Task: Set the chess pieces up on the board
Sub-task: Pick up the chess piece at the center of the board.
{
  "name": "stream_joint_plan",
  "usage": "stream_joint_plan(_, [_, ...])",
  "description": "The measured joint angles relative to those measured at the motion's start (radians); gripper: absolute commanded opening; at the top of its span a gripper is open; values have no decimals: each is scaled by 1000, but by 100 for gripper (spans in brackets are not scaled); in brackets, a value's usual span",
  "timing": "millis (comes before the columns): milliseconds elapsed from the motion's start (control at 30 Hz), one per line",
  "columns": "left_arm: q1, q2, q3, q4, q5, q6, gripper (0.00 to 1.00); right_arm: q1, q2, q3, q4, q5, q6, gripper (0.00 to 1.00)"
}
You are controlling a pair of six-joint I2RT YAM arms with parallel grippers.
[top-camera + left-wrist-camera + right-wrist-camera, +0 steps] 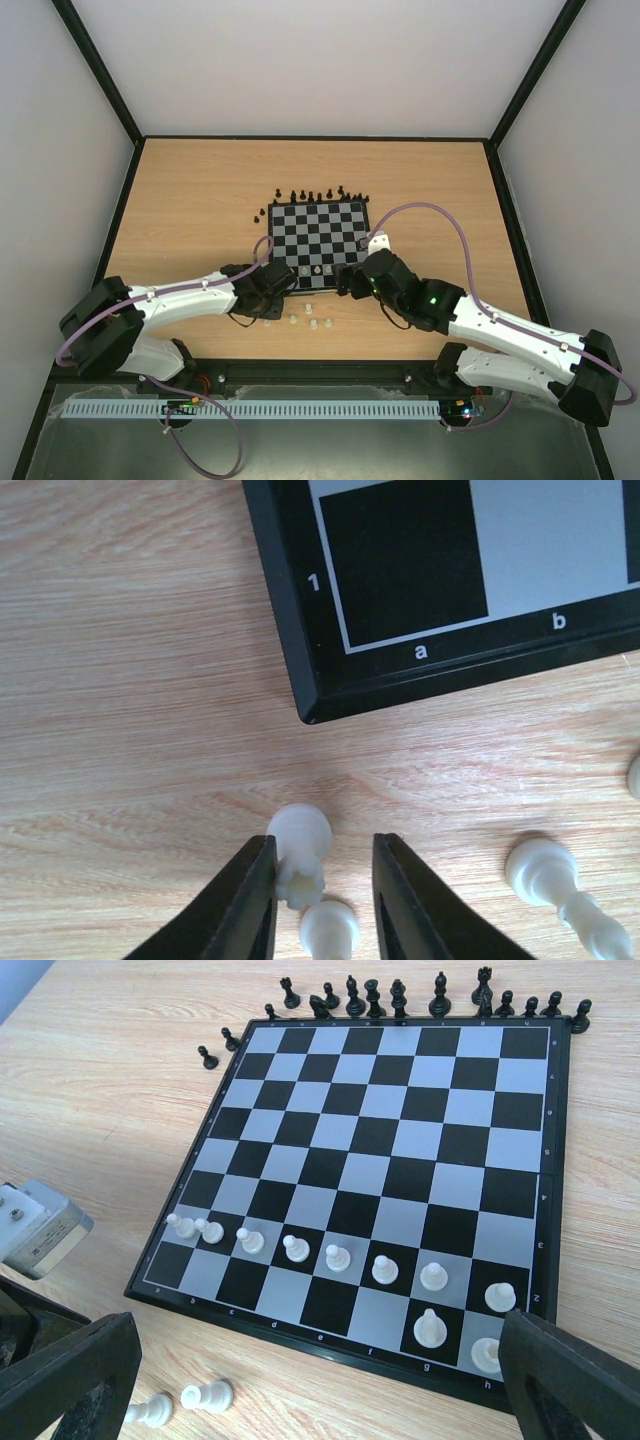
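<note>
On pale wood table (180, 200) between plain whitish walls (300, 60), board (320, 230) lies mid-table; left claw (325, 842), narrowly spread, straddles a white piece (298, 832) off its near-left corner; right claw (318, 1325) spread wide.

2 white arms (190, 292), black joints (100, 325), purple cables (440, 208).

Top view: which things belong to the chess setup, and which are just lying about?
Job:
board
white pieces on it
loose white pieces by its near edge
black pieces off its far edge
left gripper, jaws around one white piece

Not job:
purple cables
slotted rail by the arm bases
</note>
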Motion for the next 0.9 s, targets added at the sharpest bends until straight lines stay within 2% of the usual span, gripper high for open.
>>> stream_joint_plan(100, [0, 0, 0, 1, -5, -2, 20, 0, 0, 0, 0, -1, 0, 99])
stream_joint_plan(400, [0, 0, 0, 0, -7, 0, 12, 0, 4, 0, 1, -5, 0, 99])
stream_joint_plan(600, [0, -7, 15, -35, -8, 2, 12, 0, 13, 0, 7, -5, 0, 99])
stream_joint_plan(900, [1, -5, 174, -105, -39, 51, 12, 0, 13, 0, 13, -3, 0, 98])
